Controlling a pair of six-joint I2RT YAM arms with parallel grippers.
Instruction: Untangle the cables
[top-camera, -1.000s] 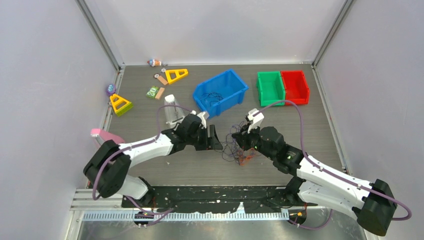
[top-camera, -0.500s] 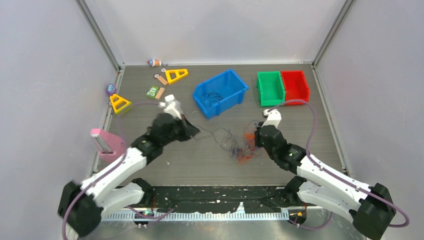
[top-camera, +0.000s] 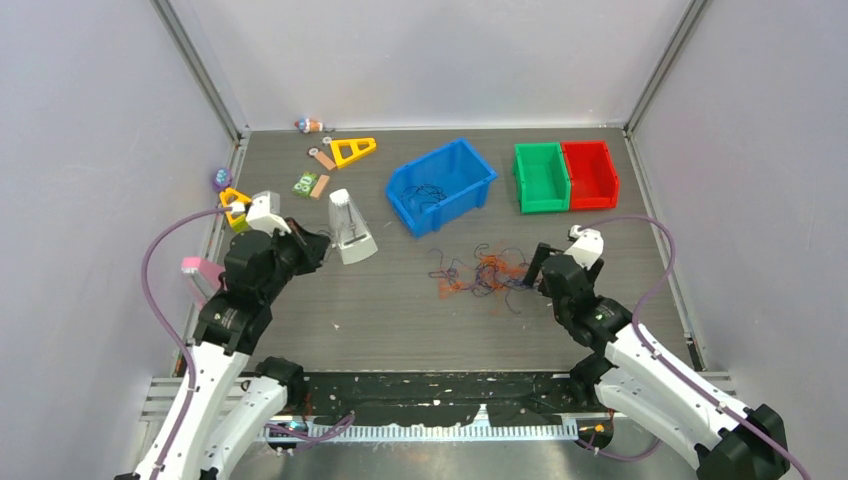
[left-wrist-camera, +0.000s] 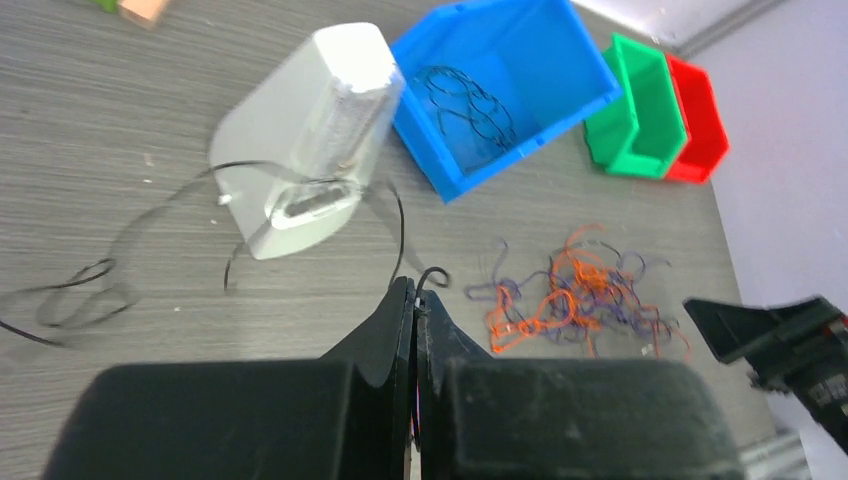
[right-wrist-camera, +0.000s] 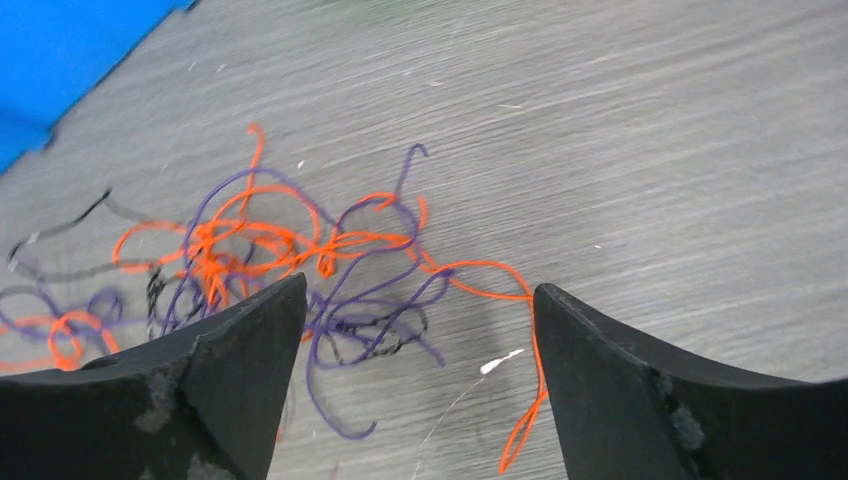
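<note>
Cables (top-camera: 480, 272) lie as a loose orange and purple tangle in the middle of the counter (top-camera: 400, 325), just ahead of my right claw (right-wrist-camera: 418, 300). My worry is the black strand (left-wrist-camera: 402, 235). It hangs in the air beside the white block (left-wrist-camera: 310, 130), so a swing that way could snag it. My left claw (left-wrist-camera: 414, 300) is clamped shut on that strand. The right claw gapes wide and holds nothing.

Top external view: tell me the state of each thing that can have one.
cables, tangled in a loose heap
left claw, shut on black cable
right claw, open, facing the cables
blue bin, upright, black strands inside
green bin, upright, nothing seen inside
red bin, upright, nothing seen inside
</note>
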